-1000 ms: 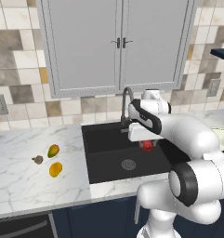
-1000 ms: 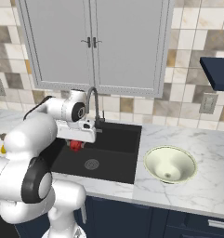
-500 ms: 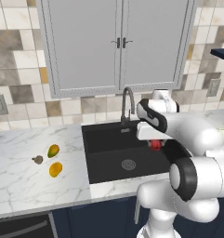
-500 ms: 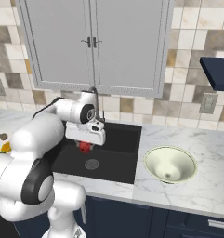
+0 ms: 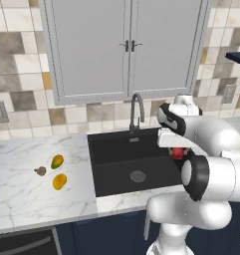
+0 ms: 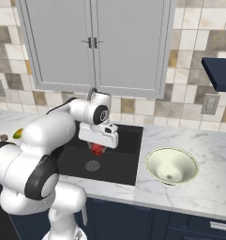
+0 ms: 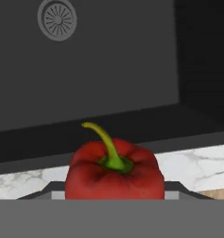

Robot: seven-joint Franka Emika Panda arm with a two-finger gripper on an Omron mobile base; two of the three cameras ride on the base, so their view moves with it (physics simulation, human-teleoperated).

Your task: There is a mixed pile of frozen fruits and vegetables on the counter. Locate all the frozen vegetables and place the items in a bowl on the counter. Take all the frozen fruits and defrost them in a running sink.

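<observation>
Over the last second the arm has swung rightward across the sink (image 6: 128,154), carrying the red pepper (image 7: 114,172) from near the faucet (image 5: 136,107) side toward the basin's right edge, so the vegetable is en route to the bowl (image 6: 171,165), not yet there. End effector (image 6: 98,148) is partly closed on the pepper, which hangs just under the hand, above the right part of the basin, and reads as a small red blob there (image 5: 178,152). In the hand view the pepper sits stem-up toward the camera, green stem curving up and left; body is squat, no strong long axis, stem line roughly along the end effector's approach. Bowl sits on the worktop (image 6: 213,187) just right of the sink, apart from the pepper. Mushroom (image 5: 40,171) and both mangoes (image 5: 57,161) (image 5: 59,181) are on the left worktop, untouched; my read is one of four items in progress.
</observation>
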